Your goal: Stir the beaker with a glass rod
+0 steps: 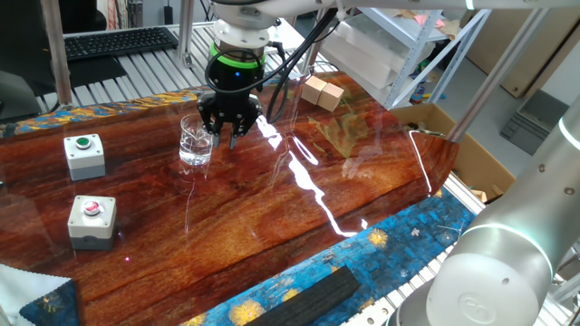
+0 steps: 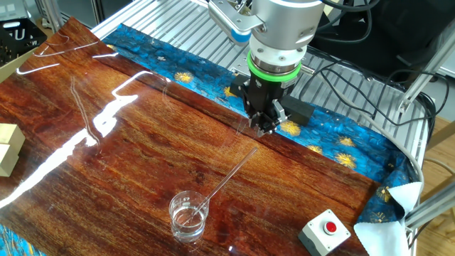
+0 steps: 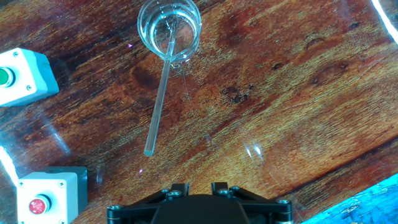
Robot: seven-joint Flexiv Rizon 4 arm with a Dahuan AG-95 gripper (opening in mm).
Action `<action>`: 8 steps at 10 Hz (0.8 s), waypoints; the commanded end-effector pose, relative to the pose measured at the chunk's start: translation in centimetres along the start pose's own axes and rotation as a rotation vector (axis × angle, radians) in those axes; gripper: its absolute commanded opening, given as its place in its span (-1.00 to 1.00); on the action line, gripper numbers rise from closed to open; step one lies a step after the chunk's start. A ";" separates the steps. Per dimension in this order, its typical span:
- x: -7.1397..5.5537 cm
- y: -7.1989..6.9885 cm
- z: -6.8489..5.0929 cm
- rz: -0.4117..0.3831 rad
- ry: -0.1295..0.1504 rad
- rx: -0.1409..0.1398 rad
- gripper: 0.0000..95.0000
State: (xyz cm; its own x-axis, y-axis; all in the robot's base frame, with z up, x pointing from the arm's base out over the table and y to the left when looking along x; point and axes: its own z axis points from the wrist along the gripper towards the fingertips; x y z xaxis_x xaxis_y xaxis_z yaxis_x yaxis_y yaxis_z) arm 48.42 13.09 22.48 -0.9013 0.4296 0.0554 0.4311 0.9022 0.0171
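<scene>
The beaker (image 1: 196, 143) (image 2: 188, 215) (image 3: 169, 28) stands upright on the glossy wooden table, with clear liquid in it. The glass rod (image 2: 231, 178) (image 3: 159, 102) leans in it: its lower end is inside the glass, and its upper end sticks out over the rim towards my gripper. My gripper (image 1: 228, 136) (image 2: 265, 128) (image 3: 200, 186) hangs above the table beside the beaker, clear of the rod's free end. Its fingers stand a little apart with nothing between them. In the hand view only the fingertips (image 3: 180, 186) show at the bottom edge.
A grey box with a green button (image 1: 84, 155) (image 3: 15, 78) and one with a red button (image 1: 92, 220) (image 2: 326, 231) (image 3: 43, 196) stand near the beaker. Wooden blocks (image 1: 323, 92) (image 2: 6, 146) lie at the far end. A black bar (image 1: 313, 294) lies on the blue cloth.
</scene>
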 end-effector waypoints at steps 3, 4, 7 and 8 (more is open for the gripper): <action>0.0 0.0 0.0 0.000 0.000 0.000 -0.60; 0.0 0.0 0.0 0.000 0.000 0.000 -0.60; 0.0 0.0 0.0 0.000 0.000 0.000 -0.60; -0.6 5.5 -0.3 0.141 -0.001 -0.009 -0.60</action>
State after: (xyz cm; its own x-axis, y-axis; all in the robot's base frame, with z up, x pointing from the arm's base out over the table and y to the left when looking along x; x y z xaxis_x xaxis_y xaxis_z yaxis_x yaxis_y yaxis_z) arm 48.96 14.28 22.61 -0.8952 0.4429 0.0492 0.4443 0.8956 0.0231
